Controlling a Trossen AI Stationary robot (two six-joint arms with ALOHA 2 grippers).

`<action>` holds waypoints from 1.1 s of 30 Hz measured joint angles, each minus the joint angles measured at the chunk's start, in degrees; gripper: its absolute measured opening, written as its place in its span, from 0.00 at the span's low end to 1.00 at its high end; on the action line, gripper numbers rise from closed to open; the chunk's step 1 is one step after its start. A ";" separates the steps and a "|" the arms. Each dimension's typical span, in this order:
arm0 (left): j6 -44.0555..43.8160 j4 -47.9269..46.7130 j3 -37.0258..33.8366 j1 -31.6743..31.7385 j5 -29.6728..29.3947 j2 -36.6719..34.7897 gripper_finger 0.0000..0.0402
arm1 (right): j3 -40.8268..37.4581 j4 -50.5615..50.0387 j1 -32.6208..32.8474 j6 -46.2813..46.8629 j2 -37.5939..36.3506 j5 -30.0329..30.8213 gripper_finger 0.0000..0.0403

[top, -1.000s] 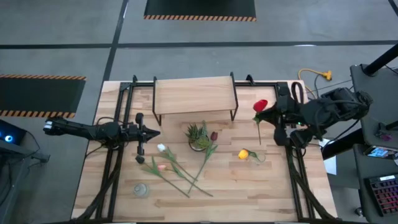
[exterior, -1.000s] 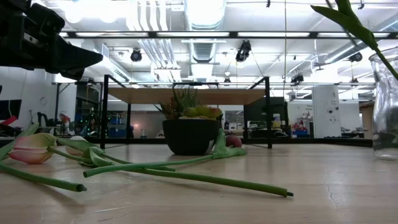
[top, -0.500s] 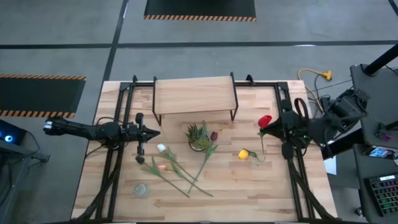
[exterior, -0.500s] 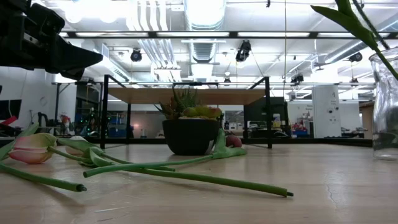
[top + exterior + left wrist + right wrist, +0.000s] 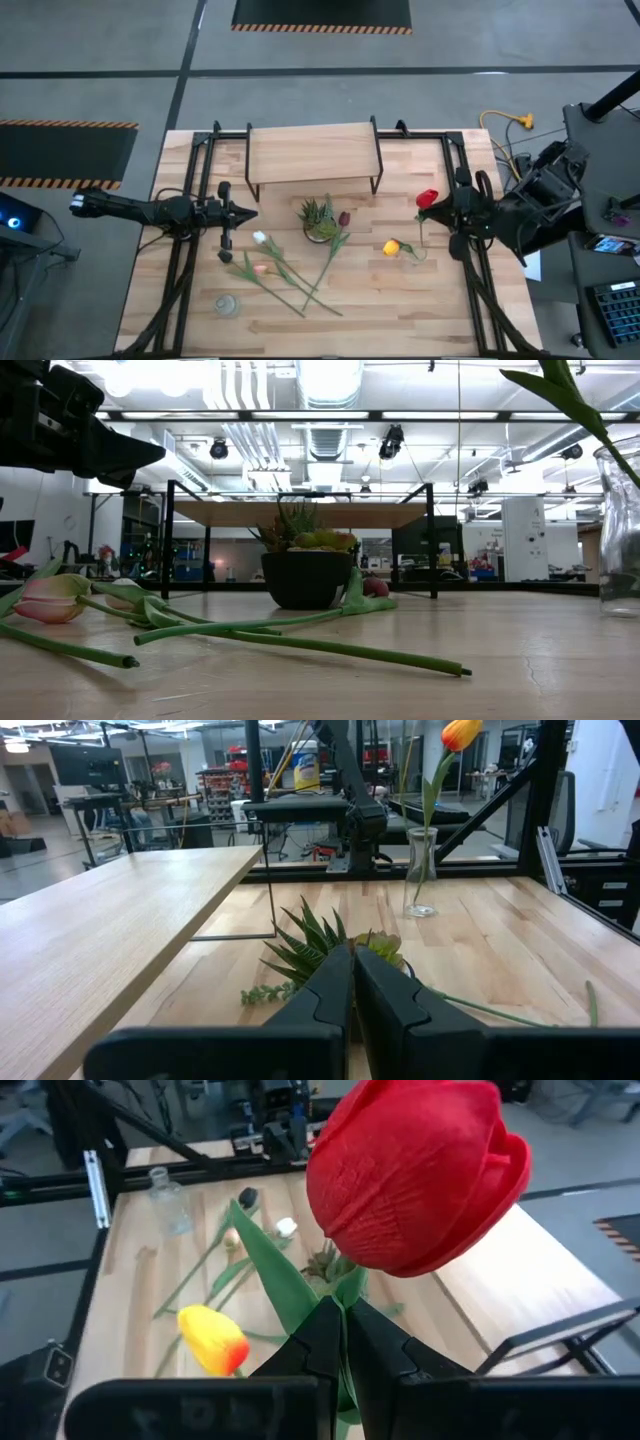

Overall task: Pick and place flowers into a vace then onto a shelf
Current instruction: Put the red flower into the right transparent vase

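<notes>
My right gripper (image 5: 447,207) is shut on a red tulip (image 5: 427,198) above the table's right part. Its stem runs down toward a glass vase (image 5: 415,252) that holds a yellow tulip (image 5: 391,247). I cannot tell whether the stem's end is in the vase. White (image 5: 260,238), pink (image 5: 260,268) and maroon (image 5: 344,218) tulips lie flat on the table. The light-wood shelf (image 5: 312,152) stands at the far middle. My left gripper (image 5: 252,212) is shut and empty, left of the potted plant. My right gripper pinches the red tulip's stem (image 5: 338,1292) just below the head, between its two fingers, with a green leaf (image 5: 275,1280) beside them. The fingers come level from the table's right side, across the stem. The tulip stands head up, its stem hanging below the fingers.
A small spiky potted plant (image 5: 318,220) stands in front of the shelf. A small glass jar (image 5: 227,305) stands near the front left. Black rails (image 5: 470,280) run along both sides of the table.
My right gripper has carried the red tulip toward the table's near edge, from beside the shelf's right end to just behind the vase. The tulip stays head up. The move has slowed in the last half second.
</notes>
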 joint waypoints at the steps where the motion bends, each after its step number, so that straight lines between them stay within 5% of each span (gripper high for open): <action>1: 0.00 -0.01 -0.02 0.00 0.00 0.01 0.00 | -0.31 -0.08 0.00 0.21 -0.08 0.53 0.02; 18: 0.00 -0.01 -0.01 0.00 0.00 0.02 0.00 | 4.79 1.55 0.00 0.81 -1.15 3.79 0.02; 33: -0.01 -0.01 -0.01 0.00 0.00 0.00 0.00 | -2.02 1.35 1.87 2.84 -0.05 1.04 0.02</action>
